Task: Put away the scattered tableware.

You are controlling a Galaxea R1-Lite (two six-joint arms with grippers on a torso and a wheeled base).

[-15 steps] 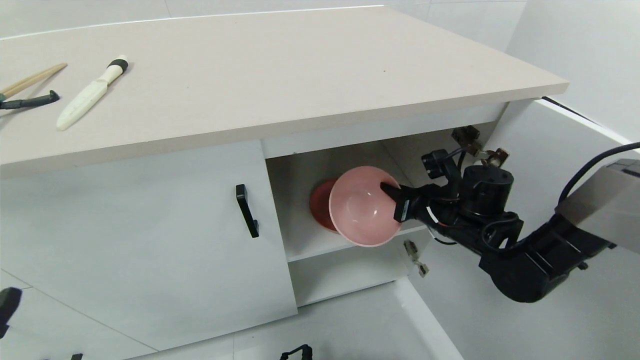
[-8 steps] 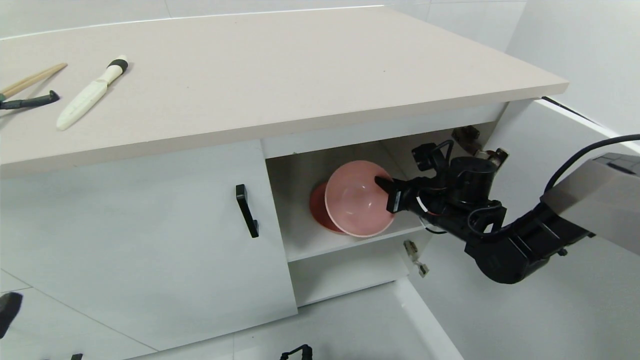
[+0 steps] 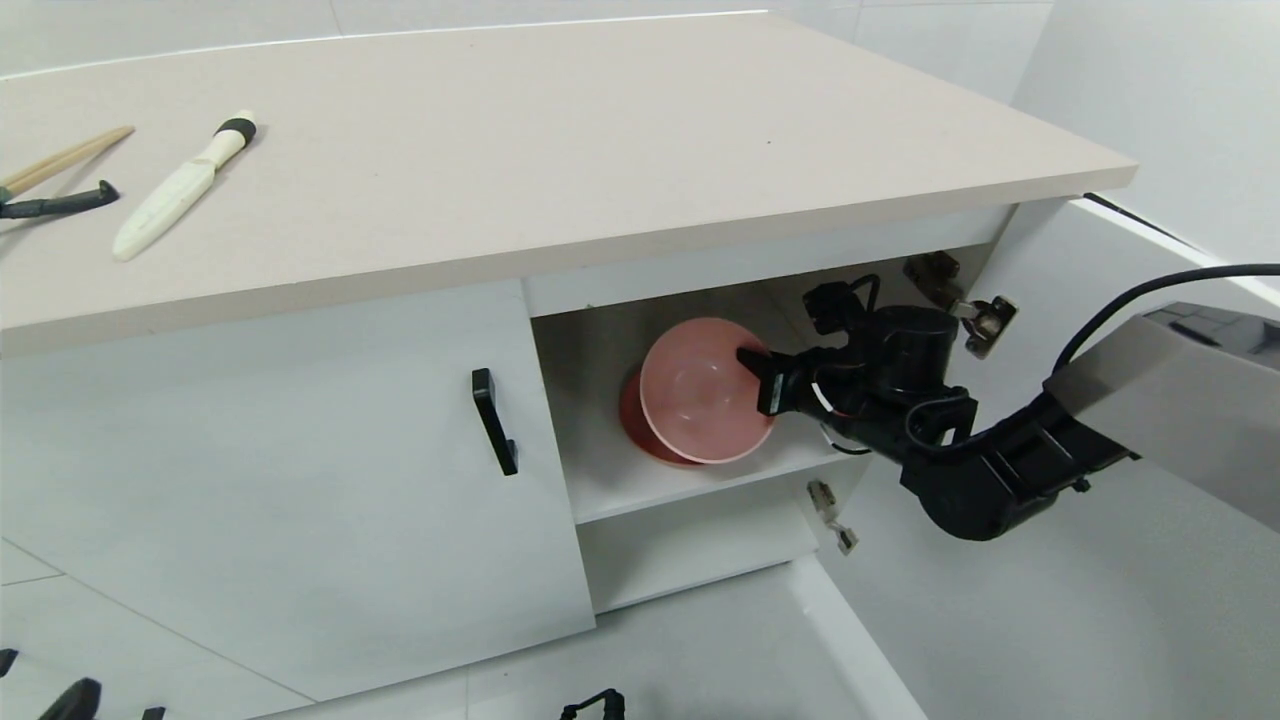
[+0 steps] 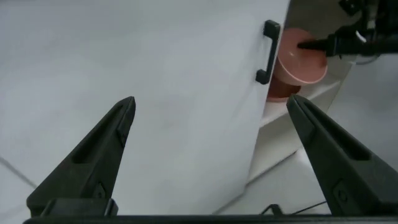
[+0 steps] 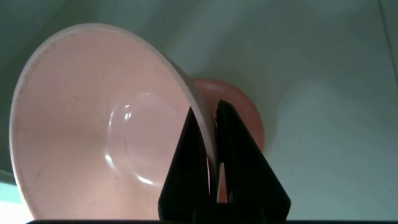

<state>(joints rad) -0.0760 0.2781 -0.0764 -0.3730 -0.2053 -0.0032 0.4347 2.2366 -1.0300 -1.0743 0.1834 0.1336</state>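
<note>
Holding the pink bowl (image 3: 697, 392) tipped on edge inside the open cabinet compartment, just above the shelf (image 3: 630, 490), mouth facing outward. Pinching its rim with the right pincer (image 3: 748, 358), one finger inside the wall, one outside. Half covering a red dish (image 3: 630, 422) just behind it on that shelf. Holding the left pincer (image 4: 210, 102) spread wide, low before the shut door (image 3: 300, 450). Leaving a white knife (image 3: 175, 195), chopsticks (image 3: 70, 157) and a dark utensil (image 3: 60, 203) lying on the table (image 3: 560, 130) above.

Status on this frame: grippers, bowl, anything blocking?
Right gripper shut on rim of pale pink plastic bowl, tilted over white cabinet shelf. Left gripper open, empty. Red round dish right behind bowl.
</note>
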